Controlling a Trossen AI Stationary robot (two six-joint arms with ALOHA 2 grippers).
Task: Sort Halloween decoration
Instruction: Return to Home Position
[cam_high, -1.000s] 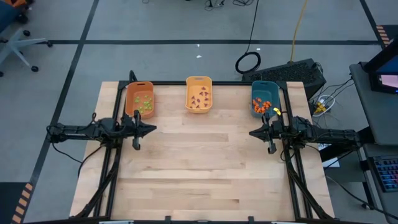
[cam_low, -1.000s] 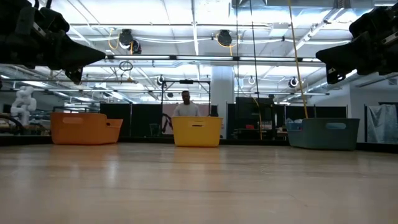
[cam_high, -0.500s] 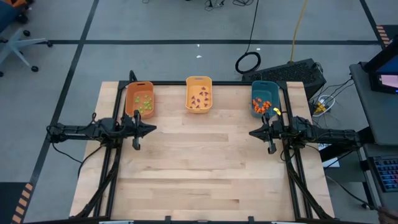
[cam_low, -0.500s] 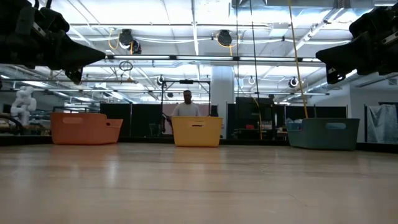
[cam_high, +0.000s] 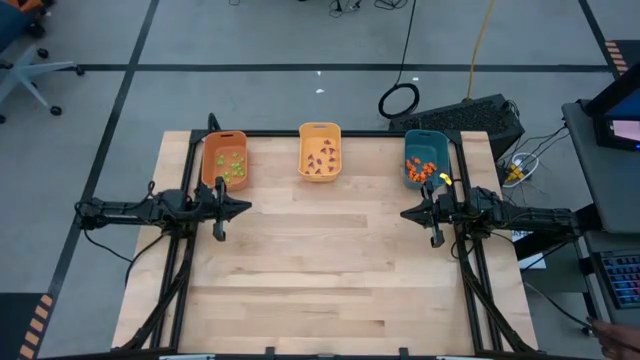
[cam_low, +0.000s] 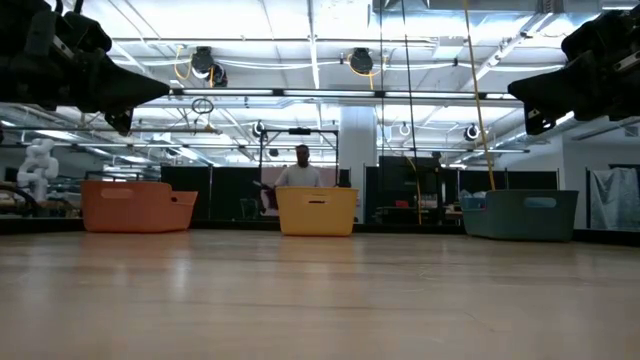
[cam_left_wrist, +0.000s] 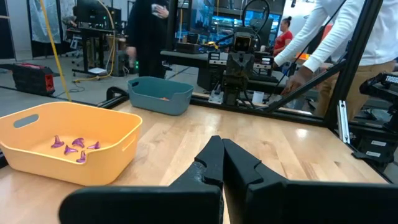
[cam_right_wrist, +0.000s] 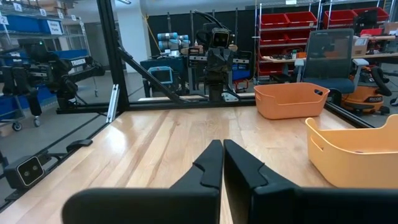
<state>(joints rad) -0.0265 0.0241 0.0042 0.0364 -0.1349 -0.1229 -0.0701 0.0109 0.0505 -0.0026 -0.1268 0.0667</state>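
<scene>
A wooden table (cam_high: 320, 280) is seen from above, with no loose pieces to be made out on its boards. The left arm (cam_high: 130, 210) is stretched in from the table's left edge and the right arm (cam_high: 520, 214) from its right edge. Both are held level above the wood, pointing toward each other and well apart.

Three oblong bins are lined up along the far edge of the table. The orange bin (cam_high: 206, 160) is placed on the left, the yellow bin (cam_high: 320, 126) in the middle and the teal bin (cam_high: 426, 133) on the right, with gaps left between them. In the low view a person (cam_low: 300, 172) is partly seen beyond the yellow bin, in the room behind.

The left gripper (cam_high: 243, 207) is held just in front of the orange bin, clear of the table. In its wrist view the two fingers are pressed together, with nothing caught between them. The right gripper (cam_high: 405, 213) is held just in front of the teal bin, and its fingers are likewise closed on nothing.

The decorations are found only inside the bins. The green trinkets (cam_high: 233, 168) are gathered in the orange bin, the purple trinkets (cam_high: 320, 160) in the yellow bin, and the orange trinkets (cam_high: 424, 168) in the teal bin.
</scene>
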